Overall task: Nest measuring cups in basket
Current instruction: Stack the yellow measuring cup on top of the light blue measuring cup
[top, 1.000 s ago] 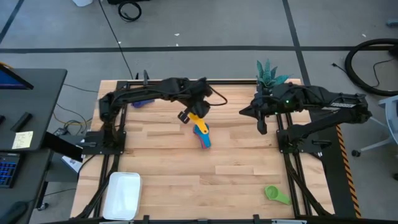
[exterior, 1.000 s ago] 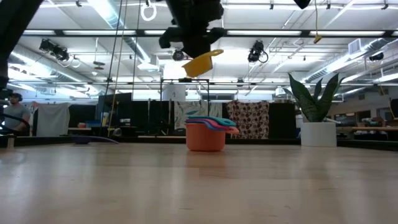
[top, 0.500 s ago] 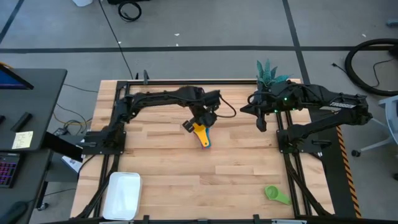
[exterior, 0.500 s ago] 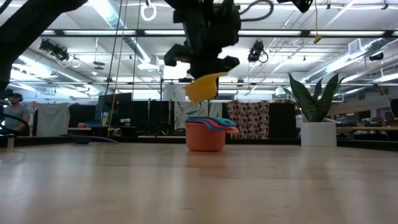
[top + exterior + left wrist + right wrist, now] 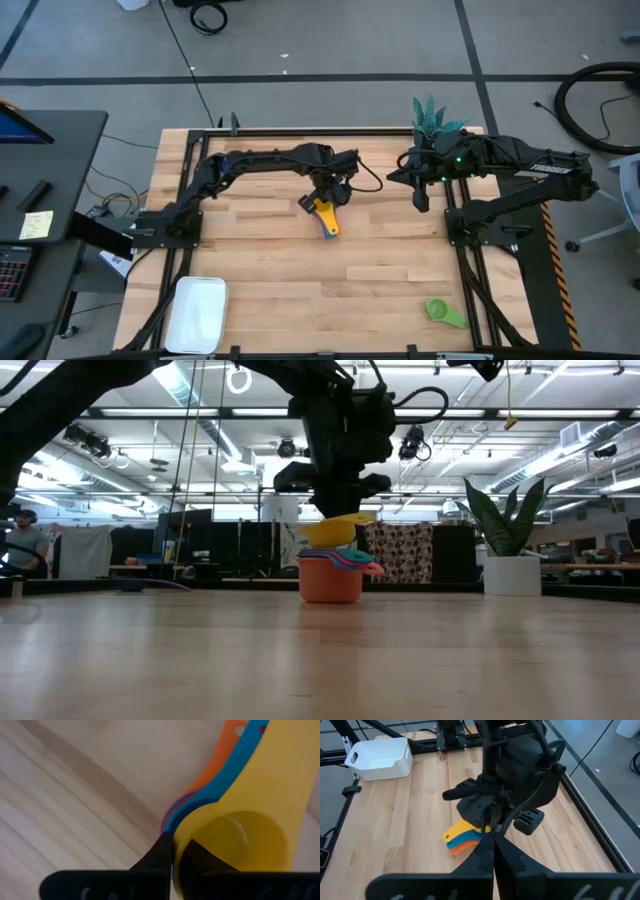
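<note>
The left claw [image 5: 335, 510], pinched shut on the rim of a yellow measuring cup [image 5: 331, 530], lowers it onto the stack of cups [image 5: 331, 572] at mid-worktop [image 5: 260, 270], orange at the bottom with blue and red between. The nesting step looks nearly done; next it likely must seat the cup squarely, then let go. The right claw [image 5: 421, 205] waits closed near the potted plant [image 5: 432, 120]. A green cup [image 5: 442, 312] lies well apart, and the white basket [image 5: 197, 312] sits at a near corner, holding nothing visible.

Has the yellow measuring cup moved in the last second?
Yes. In the low view, the yellow cup, held by the left gripper, has dropped toward the stationary stack of cups.
</note>
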Motion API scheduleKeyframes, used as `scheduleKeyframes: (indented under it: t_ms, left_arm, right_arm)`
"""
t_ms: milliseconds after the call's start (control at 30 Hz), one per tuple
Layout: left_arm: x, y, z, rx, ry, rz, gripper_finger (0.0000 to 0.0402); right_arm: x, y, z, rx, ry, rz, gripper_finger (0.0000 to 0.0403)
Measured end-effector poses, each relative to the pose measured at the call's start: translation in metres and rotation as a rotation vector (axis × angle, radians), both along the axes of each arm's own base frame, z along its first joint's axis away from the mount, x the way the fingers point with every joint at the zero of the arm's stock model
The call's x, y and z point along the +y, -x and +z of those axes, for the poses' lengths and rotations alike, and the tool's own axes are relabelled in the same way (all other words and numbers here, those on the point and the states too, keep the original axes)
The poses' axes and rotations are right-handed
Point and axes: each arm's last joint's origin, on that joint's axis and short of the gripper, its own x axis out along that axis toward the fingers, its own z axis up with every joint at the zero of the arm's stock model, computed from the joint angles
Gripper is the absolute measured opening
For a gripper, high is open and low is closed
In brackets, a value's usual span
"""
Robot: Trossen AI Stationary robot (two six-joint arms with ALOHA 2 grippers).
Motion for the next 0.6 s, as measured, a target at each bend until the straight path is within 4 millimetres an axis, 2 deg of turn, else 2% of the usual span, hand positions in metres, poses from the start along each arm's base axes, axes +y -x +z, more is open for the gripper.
scheduleKeyframes:
  t_ms: [300,600]
  left_arm:
    - [-0.001,-0.002,-0.017,0.057,-0.006,-0.049,0.0014]
    - [-0.010,-0.009,-0.014,0.014,-0.093,0.001,0.0060]
  right_arm:
    - [0.000,0.000,0.000,0.001,0.005,0.004,0.0004]
    - [0.000,0.000,0.000,0.000,0.002,0.002,0.0004]
